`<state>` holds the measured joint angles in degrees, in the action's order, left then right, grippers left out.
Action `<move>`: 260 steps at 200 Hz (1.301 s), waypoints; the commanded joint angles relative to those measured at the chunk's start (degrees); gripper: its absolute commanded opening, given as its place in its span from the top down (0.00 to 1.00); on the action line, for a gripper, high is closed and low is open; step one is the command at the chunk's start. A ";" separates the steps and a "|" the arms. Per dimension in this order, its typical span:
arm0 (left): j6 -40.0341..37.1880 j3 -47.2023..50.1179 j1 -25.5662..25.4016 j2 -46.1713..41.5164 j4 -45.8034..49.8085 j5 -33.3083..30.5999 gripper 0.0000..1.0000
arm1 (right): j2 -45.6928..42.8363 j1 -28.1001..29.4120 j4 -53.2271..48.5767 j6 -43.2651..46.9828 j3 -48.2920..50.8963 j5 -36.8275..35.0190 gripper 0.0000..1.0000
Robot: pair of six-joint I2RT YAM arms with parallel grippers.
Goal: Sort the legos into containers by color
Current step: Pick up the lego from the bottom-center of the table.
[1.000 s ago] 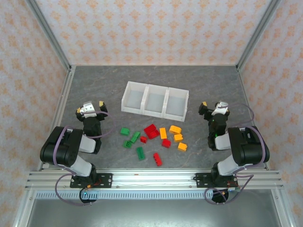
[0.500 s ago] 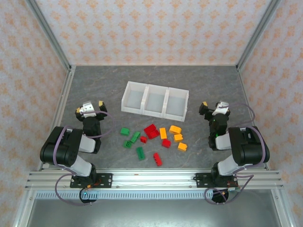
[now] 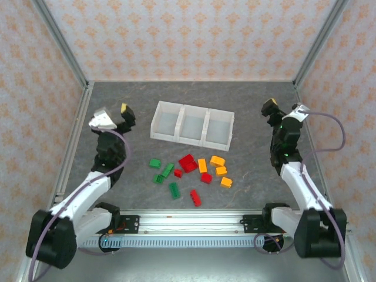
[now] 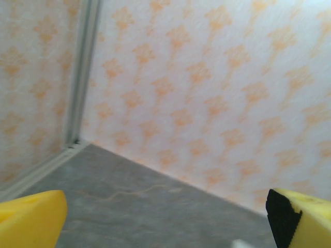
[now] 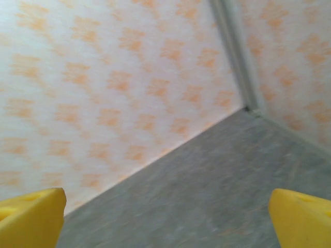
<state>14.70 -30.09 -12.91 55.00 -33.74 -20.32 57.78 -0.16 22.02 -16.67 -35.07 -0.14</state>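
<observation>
**Desk:** What do we have here?

**Field:** Two arms over a grey tabletop [image 3: 247,97]. A dozen or so legos [image 3: 188,163] lie loose between the arm bases, just in front of a row of three white bins [image 3: 180,123]. The bins look bare to us. The green bricks [image 3: 154,163] sit on the left of the heap, the red in the middle and the orange bricks [image 3: 226,182] on the right.

**Desk:** And the arms?

**Field:** Both reach forward and up, one on each side of the bins. The left end effector [image 3: 114,114] hangs beside the left bin and the right end effector [image 3: 285,110] beside the right one. Each is well apart from the bricks. In the wrist views, yellow fingertips [image 4: 31,217] frame the patterned wall and grey tabletop. Both sets of jaws stand wide apart, holding nothing.

**Desk:** How do we reckon the bricks will handle?

**Field:** We judge them light, hard plastic with slick sides. They won't crush, but they may skid or twist if pinched at a corner. We would take each from above, across its two long flat sides. We would start at the heap's edge, where the fingers have room.
</observation>
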 commanded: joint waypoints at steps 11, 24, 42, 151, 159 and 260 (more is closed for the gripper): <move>13.25 -13.40 -0.53 -0.26 41.19 14.04 0.01 | -6.57 0.25 -24.00 -10.22 -1.06 18.53 0.00; 13.10 -17.41 -1.07 1.68 51.52 19.37 0.01 | -7.86 0.71 -31.62 -11.95 -1.71 22.68 0.02; 13.50 -17.40 -3.27 1.04 57.00 24.10 0.01 | -9.73 3.71 -42.34 -13.76 -1.57 23.38 0.05; 9.29 -9.73 -9.77 -10.28 61.95 36.64 0.01 | -6.30 40.09 -62.25 -36.37 3.98 7.35 0.09; 8.04 -10.48 -9.73 -10.02 62.90 36.67 0.01 | -3.97 41.41 -61.85 -36.91 3.66 7.04 0.09; 7.78 -7.62 -9.77 -11.94 59.41 37.45 0.01 | 13.19 44.53 -58.77 -33.90 -1.61 6.48 0.23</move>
<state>23.90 -38.46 -22.41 43.40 27.18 16.14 68.51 44.01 -37.45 -51.59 -34.68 8.29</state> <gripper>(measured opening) 0.992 0.782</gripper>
